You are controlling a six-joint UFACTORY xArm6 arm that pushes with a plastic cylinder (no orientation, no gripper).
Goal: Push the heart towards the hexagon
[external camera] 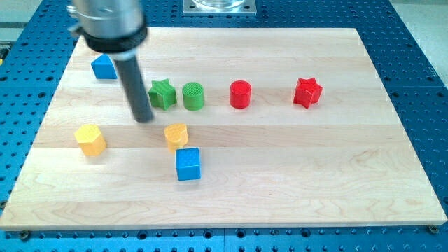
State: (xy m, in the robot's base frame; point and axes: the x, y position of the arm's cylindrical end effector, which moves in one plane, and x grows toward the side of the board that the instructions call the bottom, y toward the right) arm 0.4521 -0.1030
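The yellow heart (176,136) lies left of the board's middle. The yellow hexagon (91,139) lies to its left, near the board's left edge. My tip (143,117) rests between them and a little higher in the view, up and left of the heart and just below-left of the green star (162,93). It touches no block. The rod rises from the tip towards the view's top left.
A blue cube (187,164) sits just below the heart. A green cylinder (193,96), a red cylinder (240,94) and a red star (307,92) line up to the right of the green star. A blue block (103,66) lies top left, partly behind the arm.
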